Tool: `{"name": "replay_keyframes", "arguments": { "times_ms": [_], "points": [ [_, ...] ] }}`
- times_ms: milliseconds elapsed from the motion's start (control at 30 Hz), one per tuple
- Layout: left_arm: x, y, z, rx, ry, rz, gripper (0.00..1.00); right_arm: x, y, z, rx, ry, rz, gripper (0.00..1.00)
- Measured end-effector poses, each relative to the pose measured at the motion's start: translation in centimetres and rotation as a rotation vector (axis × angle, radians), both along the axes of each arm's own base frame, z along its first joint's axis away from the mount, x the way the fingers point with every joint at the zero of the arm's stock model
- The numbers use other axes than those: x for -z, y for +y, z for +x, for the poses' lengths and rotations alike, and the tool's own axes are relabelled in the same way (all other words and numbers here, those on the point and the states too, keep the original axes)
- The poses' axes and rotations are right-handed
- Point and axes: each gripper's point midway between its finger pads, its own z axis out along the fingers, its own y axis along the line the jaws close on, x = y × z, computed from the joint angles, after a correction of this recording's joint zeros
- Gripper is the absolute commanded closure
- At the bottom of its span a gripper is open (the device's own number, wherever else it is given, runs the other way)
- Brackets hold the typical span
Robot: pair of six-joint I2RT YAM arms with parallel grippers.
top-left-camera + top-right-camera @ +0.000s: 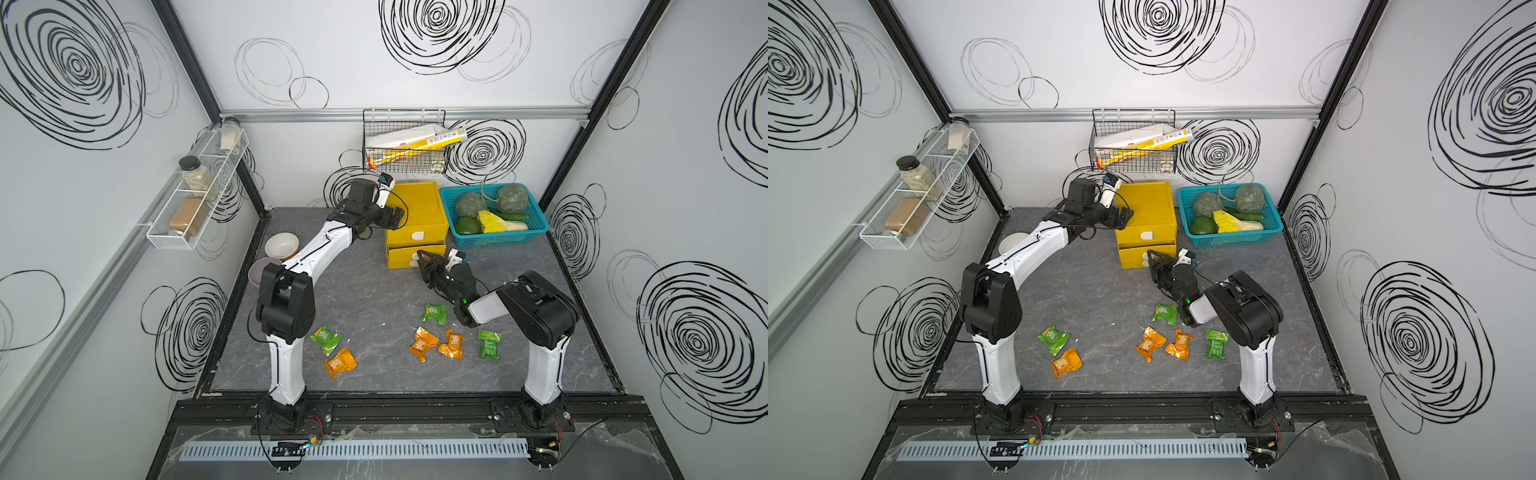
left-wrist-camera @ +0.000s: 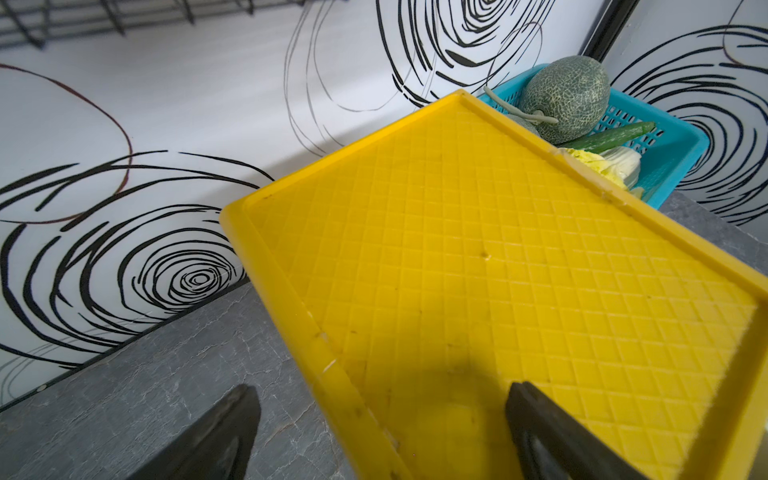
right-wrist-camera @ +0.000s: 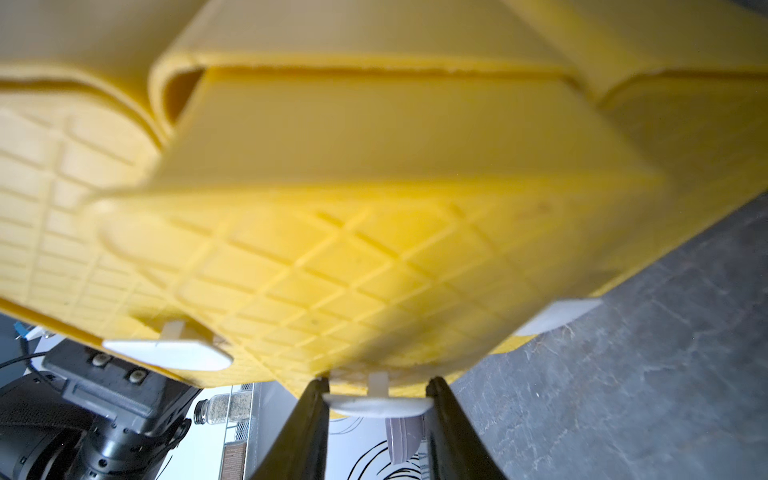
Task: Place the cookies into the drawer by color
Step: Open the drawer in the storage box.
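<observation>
The yellow drawer [image 1: 415, 208] cabinet stands at the back of the table. One of its lower drawers sticks out slightly. My right gripper [image 1: 420, 262] is at that drawer's front; in the right wrist view its fingers [image 3: 316, 399] press on both ends of the white tab handle [image 3: 376, 405]. My left gripper [image 1: 398, 218] hangs open over the cabinet's top left edge [image 2: 291, 291]. Cookies lie on the table in front: green packets [image 1: 435, 313] [image 1: 326, 338] [image 1: 489, 344] and orange packets [image 1: 423, 344] [image 1: 452, 345] [image 1: 340, 363].
A teal basket [image 1: 494, 241] of melons, cucumber and cabbage sits right of the cabinet. Two bowls [image 1: 281, 245] [image 1: 262, 270] stand at the left edge, behind my left arm. A wire basket [image 1: 403, 141] hangs on the back wall above the cabinet. A jar shelf [image 1: 195, 195] is on the left wall.
</observation>
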Motion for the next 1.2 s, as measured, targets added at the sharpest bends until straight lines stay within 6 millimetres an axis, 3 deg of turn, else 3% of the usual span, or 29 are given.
{"name": "replay_keyframes", "arguments": {
  "times_ms": [800,1200],
  "points": [
    [0.0,0.1,-0.6,0.006,0.014,0.002,0.01,-0.1,-0.5,-6.6,-0.024,0.020,-0.020,0.64],
    [0.0,0.2,-0.8,0.005,0.016,0.003,0.01,0.1,-0.3,-8.0,-0.031,0.023,-0.025,0.60]
  ]
}}
